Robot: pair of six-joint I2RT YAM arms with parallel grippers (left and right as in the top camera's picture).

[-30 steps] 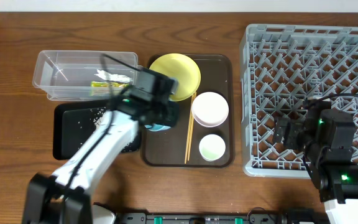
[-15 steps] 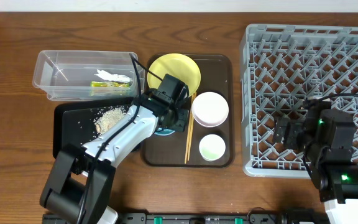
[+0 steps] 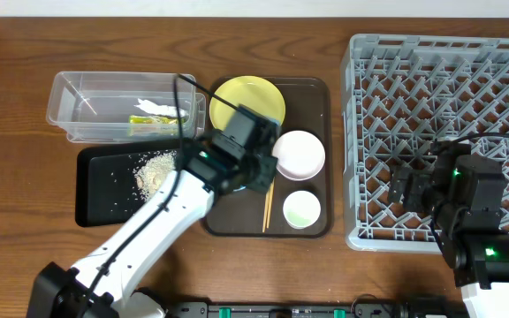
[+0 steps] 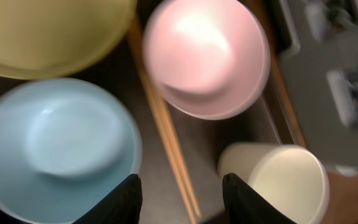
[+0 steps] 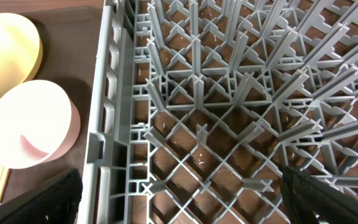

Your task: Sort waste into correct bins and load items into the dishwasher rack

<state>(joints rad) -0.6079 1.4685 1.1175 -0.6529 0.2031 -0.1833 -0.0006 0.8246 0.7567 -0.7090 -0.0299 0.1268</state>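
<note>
My left gripper point(image 3: 253, 166) hovers over the brown serving tray point(image 3: 312, 88), open and empty. In the left wrist view its fingers point(image 4: 182, 202) straddle the wooden chopsticks point(image 4: 166, 143), between the light blue bowl point(image 4: 55, 146) and the pale green cup point(image 4: 278, 183). The pinkish-white bowl point(image 3: 299, 153) and the yellow plate point(image 3: 247, 102) sit further back on the tray. The cup point(image 3: 301, 209) and chopsticks point(image 3: 269, 196) also show from overhead. The clear tub point(image 3: 69, 97) holds the wrapper point(image 3: 147, 124) and the paper scrap point(image 3: 162, 108). Rice point(image 3: 155, 168) lies in the black tray point(image 3: 100, 199). My right gripper point(image 5: 185, 205) is open over the grey rack point(image 3: 449, 79).
The rack point(image 5: 229, 93) fills the right side of the table, its left wall next to the brown tray. The pinkish-white bowl point(image 5: 30, 130) and the yellow plate point(image 5: 5, 56) show at the left of the right wrist view. Bare wooden table lies along the back edge.
My left gripper has moved right, from above the light blue bowl to above the chopsticks on the brown tray. The rice heap is now uncovered. The right arm has not moved.
</note>
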